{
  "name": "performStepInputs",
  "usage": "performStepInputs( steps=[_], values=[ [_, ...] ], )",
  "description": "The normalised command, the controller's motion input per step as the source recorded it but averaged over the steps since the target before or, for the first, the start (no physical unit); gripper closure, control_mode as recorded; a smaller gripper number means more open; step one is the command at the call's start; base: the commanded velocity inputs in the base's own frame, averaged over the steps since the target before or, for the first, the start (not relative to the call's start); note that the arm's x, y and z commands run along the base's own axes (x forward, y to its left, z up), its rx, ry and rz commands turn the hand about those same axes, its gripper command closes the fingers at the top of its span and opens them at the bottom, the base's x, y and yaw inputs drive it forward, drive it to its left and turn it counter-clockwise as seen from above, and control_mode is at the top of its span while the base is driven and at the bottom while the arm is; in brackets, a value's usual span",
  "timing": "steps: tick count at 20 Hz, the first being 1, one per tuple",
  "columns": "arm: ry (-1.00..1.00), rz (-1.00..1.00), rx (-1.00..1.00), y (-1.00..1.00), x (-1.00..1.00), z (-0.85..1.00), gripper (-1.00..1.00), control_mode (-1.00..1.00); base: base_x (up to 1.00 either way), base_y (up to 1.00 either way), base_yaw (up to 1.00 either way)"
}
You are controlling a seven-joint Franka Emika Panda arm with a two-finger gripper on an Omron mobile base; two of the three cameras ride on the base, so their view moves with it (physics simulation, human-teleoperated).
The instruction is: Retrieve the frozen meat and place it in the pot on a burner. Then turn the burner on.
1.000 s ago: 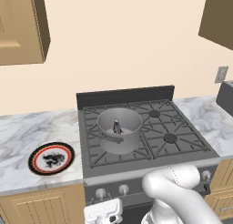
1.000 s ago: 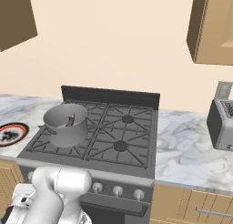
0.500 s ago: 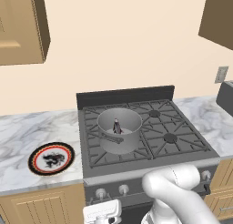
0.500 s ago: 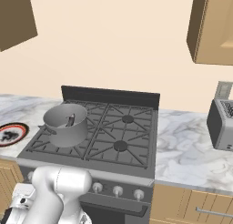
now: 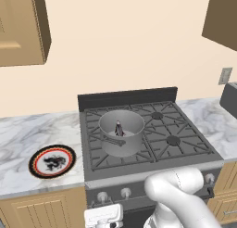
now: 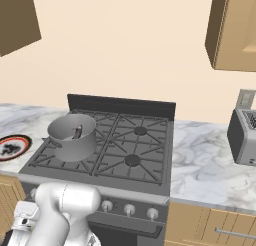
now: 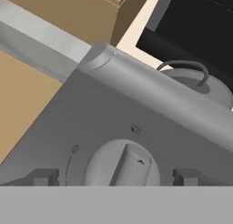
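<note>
The frozen meat [image 5: 118, 128] is a small dark lump with a reddish tinge, standing inside the pot [image 5: 121, 133], which is grey brushed metal with straight sides and a thin side handle. The pot sits on the front left burner [image 5: 113, 150] of the stove [image 5: 194, 153], above and beyond the jaws, which hang low at the stove's front panel.

The gripper [image 7: 116, 177] has its jaws spread wide, one dark fingertip [image 7: 43, 176] on each side of a grey round knob [image 7: 123, 166], with nothing between them but that knob, and not visibly touching it.

The hand view gives the knob's raised ridge and a small mark above it. The base views instead show the whole cooktop, the row of knobs [image 6: 129, 209], a red-rimmed plate [image 5: 52, 161] on the marble counter [image 5: 28, 134] and a toaster [image 6: 243, 136].
</note>
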Motion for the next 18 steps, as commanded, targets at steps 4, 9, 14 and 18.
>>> performStepInputs(
  steps=[4, 9, 14, 18],
  values=[
    [-0.03, 0.0, 0.0, 0.0, 0.0, 0.01, -1.0, -1.0, 0.0, 0.0, 0.0],
    [0.0, 0.0, 0.0, 0.0, 0.0, 0.0, 1.0, -1.0, 0.0, 0.0, 0.0],
    [0.0, 0.0, 0.0, 0.0, 0.0, 0.0, 1.0, -1.0, 0.0, 0.0, 0.0],
    [0.0, 0.02, -0.02, 0.03, 0.0, 0.0, 1.0, -1.0, 0.0, 0.0, 0.0]
  ],
)
